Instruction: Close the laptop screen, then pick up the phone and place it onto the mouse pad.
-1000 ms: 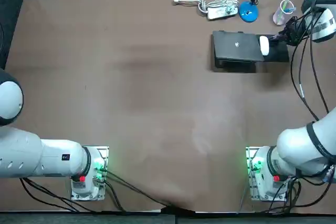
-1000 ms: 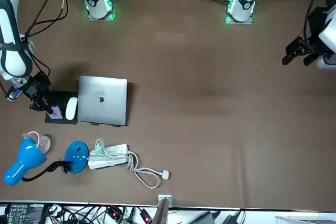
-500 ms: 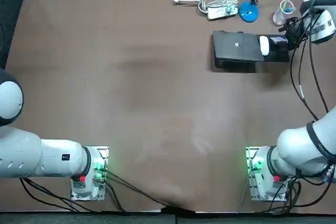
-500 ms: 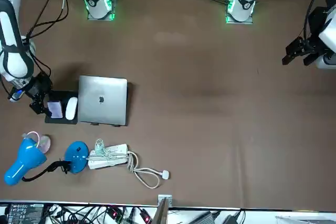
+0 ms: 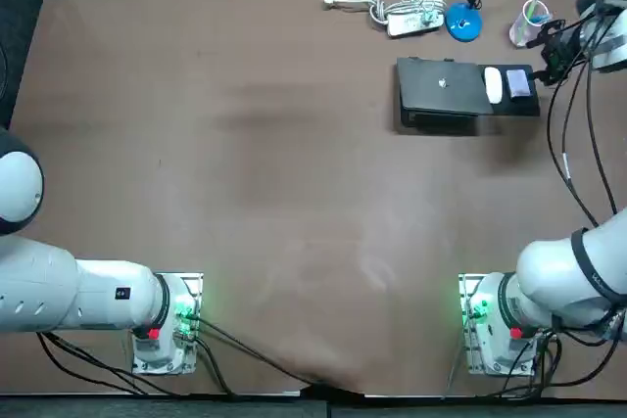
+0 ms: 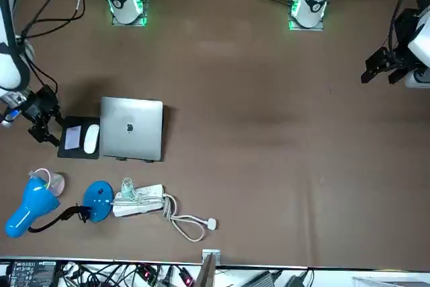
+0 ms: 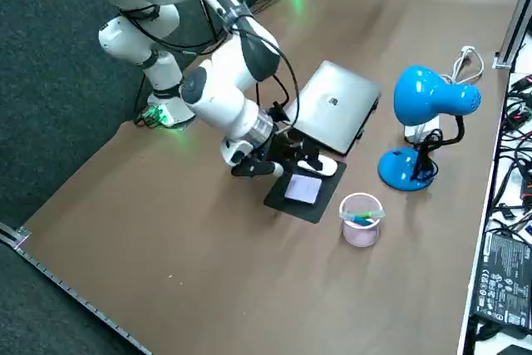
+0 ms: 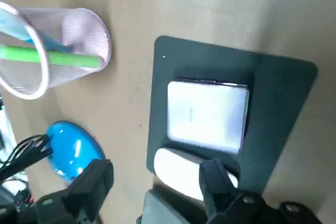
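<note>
The phone (image 8: pixel 207 114) lies on the pad (image 8: pixel 278 87), laptop (image 5: pixel 443 85) shut. Our gripper (image 6: pixel 48 132) hangs beside the pad, jaws released; we judge the task done.

Phone (image 7: pixel 302 189) on mouse pad (image 7: pixel 278 199), tool (image 7: pixel 298 155) nearby

Silver-grey laptop (image 6: pixel 132 129); whitish phone (image 8: pixel 207 115); black mouse pad (image 8: pixel 283 93); white mouse (image 6: pixel 90 139); blue lamp (image 7: pixel 424 106); pink mesh cup (image 8: pixel 79 40) w/ 1 green pen (image 8: pixel 52 57), 1 blue pen; brown table (image 5: pixel 245 144); black right gripper (image 8: pixel 156 170) beside mouse pad.

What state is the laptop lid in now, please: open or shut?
Shut: the laptop lies flat, its logo facing up. The right gripper, open, hovers beside the mouse pad.
</note>
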### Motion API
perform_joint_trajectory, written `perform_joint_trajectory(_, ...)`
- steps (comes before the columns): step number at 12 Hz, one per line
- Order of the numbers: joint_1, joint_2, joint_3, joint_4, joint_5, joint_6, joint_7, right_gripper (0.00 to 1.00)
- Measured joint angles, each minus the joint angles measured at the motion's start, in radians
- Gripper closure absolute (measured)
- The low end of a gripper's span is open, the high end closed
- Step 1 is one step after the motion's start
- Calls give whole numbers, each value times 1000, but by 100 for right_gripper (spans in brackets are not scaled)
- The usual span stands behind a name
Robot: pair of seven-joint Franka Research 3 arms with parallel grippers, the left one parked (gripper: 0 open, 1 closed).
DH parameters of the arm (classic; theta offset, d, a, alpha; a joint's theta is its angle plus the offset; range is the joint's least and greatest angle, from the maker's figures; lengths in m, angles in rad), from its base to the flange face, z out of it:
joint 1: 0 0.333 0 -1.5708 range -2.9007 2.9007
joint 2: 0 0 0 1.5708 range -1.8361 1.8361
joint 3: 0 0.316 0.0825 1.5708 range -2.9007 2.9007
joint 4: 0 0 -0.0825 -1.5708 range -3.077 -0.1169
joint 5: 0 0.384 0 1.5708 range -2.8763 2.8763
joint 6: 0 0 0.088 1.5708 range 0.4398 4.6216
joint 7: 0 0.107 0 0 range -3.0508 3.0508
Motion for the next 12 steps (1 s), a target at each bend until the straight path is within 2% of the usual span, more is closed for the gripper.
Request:
perform_joint_trajectory(4,0,-65,-49,-1,-68,-110,-7,0)
perform_joint_trajectory(6,-1,-101,-64,3,-146,-179,-9,0)
perform_joint_trajectory(9,2,-190,-65,21,-306,-275,-9,0)
perform_joint_trajectory(10,5,-274,-56,44,-417,-367,-33,0)
perform_joint_trajectory(12,13,-348,-32,89,-516,-483,-89,0)
